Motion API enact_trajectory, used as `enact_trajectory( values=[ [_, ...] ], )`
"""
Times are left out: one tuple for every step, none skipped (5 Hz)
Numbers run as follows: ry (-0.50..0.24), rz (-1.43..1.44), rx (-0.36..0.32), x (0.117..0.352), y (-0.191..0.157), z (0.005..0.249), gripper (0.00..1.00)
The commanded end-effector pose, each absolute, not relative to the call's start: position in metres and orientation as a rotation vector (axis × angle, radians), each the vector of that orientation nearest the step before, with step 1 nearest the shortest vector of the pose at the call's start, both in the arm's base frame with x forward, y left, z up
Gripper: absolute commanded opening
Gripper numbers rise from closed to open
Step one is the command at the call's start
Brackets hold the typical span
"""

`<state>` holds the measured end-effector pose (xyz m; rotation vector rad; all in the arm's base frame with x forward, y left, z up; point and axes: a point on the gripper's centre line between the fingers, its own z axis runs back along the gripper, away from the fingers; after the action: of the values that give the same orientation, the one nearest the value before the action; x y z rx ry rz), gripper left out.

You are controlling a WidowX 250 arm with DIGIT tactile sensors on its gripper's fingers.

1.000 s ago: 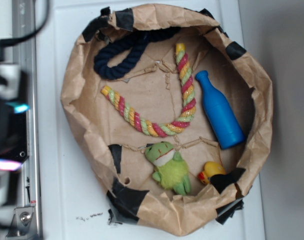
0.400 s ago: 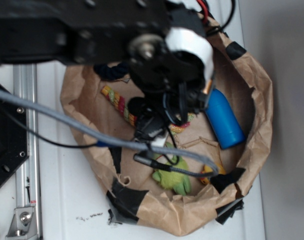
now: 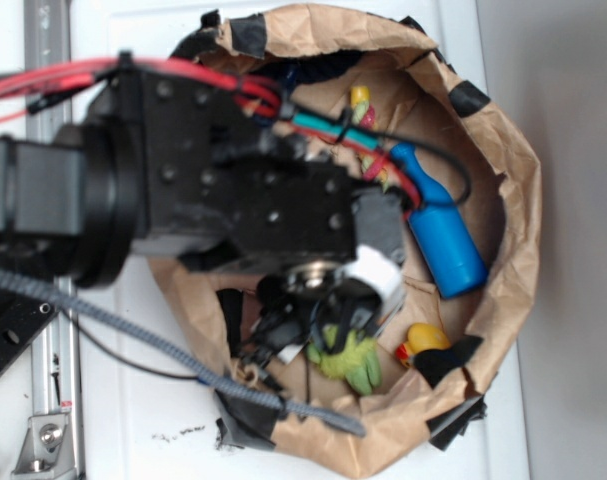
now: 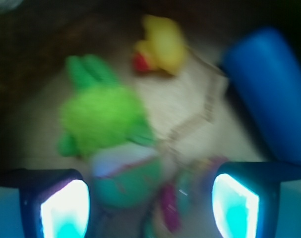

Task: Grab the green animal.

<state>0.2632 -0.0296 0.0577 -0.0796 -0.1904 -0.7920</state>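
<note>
The green animal, a fuzzy lime-green plush frog [image 3: 355,360], lies at the near side of the paper bag; only its body and legs show under the arm. In the wrist view the frog [image 4: 108,131] lies blurred, its darker head and white and red mouth band between and just ahead of the fingers. My gripper [image 4: 150,208] is open, its two glowing pads wide apart on either side of the frog's head, not touching it. In the exterior view the gripper [image 3: 313,335] is mostly hidden under the black arm.
A yellow rubber duck [image 3: 423,343] sits right of the frog, also in the wrist view [image 4: 160,47]. A blue bottle [image 3: 443,235] lies at the right [image 4: 269,99]. A striped rope [image 4: 170,208] lies by the frog's head. The crumpled bag wall [image 3: 518,200] rings everything.
The arm has swung in from the left over the bag and come down toward the frog; it now covers the ropes and the frog's head.
</note>
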Motion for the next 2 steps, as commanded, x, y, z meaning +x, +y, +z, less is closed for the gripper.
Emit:
enact_trajectory(
  values=[
    [-0.164,-0.869,-0.036,0.2652,-0.0606,0.0155,0.0],
    [-0.176,-0.799,0.023,0.2725,-0.0507,0.0131,0.0]
  ],
)
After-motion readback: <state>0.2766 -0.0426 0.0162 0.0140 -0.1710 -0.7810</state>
